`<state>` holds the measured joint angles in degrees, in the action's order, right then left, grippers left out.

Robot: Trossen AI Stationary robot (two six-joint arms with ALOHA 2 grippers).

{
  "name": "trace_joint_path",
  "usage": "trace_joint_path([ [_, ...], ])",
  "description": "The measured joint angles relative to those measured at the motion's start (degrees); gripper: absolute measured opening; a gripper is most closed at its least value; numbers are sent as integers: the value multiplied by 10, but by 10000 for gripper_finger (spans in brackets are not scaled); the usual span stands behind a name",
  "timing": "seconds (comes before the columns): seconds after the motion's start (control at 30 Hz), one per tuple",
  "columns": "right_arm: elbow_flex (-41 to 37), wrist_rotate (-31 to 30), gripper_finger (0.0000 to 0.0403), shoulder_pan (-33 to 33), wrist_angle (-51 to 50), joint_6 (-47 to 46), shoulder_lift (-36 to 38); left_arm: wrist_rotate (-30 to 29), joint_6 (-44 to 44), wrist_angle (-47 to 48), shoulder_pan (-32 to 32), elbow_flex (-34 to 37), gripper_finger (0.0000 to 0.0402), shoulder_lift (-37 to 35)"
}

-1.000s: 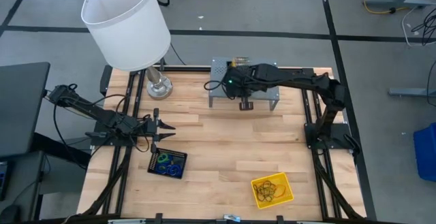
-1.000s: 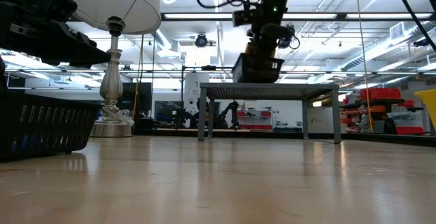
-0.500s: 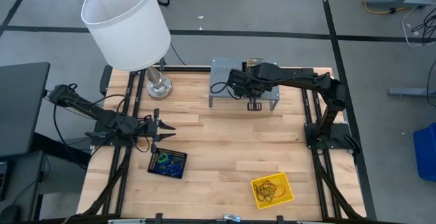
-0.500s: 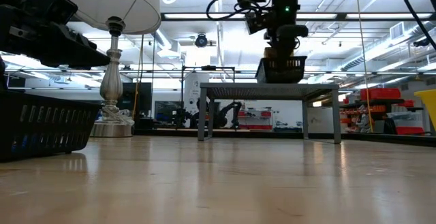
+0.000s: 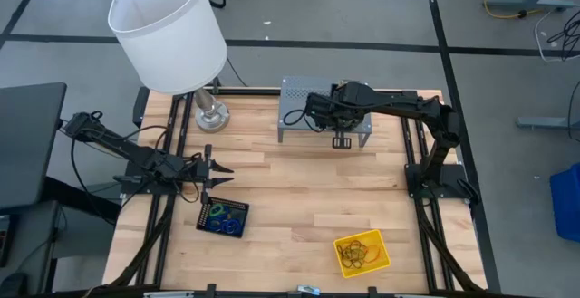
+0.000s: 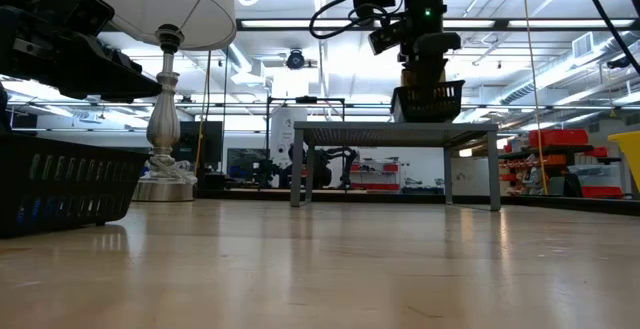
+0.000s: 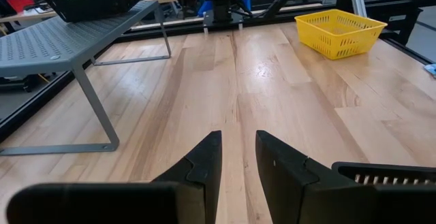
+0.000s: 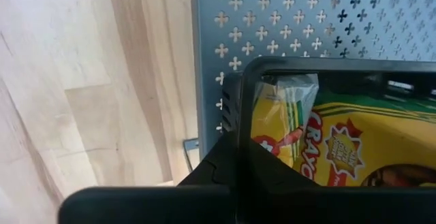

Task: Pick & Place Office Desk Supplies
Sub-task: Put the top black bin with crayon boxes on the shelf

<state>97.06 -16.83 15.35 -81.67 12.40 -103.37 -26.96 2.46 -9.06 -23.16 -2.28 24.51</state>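
My right gripper (image 5: 343, 140) is over the grey shelf's near edge, shut on a small black mesh tray (image 6: 430, 100). The tray carries yellow-and-green crayon boxes (image 8: 320, 142). In the low view the tray sits level, right above the shelf top (image 6: 400, 126). My left gripper (image 5: 210, 173) hovers open at the table's left. A second black mesh tray (image 5: 223, 216), holding blue and green rubber bands, stands flat on the wood just nearer than that gripper. A yellow tray (image 5: 362, 252) of rubber bands stands near the front right. My right gripper pinches the mesh tray's side wall at its rim (image 8: 240, 94), apparently with one finger inside and one outside. The fingers come from above, pointing down. The tray stays level under them. Whether its bottom touches the shelf top I cannot tell.
The grey perforated shelf (image 5: 294, 94) stands at the table's far middle on thin legs. A white-shaded lamp (image 5: 168, 31) rises at the far left, its base (image 5: 210, 112) on the wood. Bare wood lies across the table's middle between the shelf and the two trays.
My right gripper has carried the mesh tray toward the table's right along the shelf's near edge, staying at about the same height and still shut on it. The tray has stayed level.
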Motion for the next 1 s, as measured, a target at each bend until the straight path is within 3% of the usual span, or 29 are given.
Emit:
trace_joint_path([
  [0.33,0,20,33,-1,-5,-1,0,0,1,-1,0,0,99,0],
  [0.7,0,6,118,-2,-47,-22,0,0,4,-1,0,0,99,0],
  [1.0,0,-7,109,-2,-84,-62,0,0,4,-1,0,0,99,0],
])
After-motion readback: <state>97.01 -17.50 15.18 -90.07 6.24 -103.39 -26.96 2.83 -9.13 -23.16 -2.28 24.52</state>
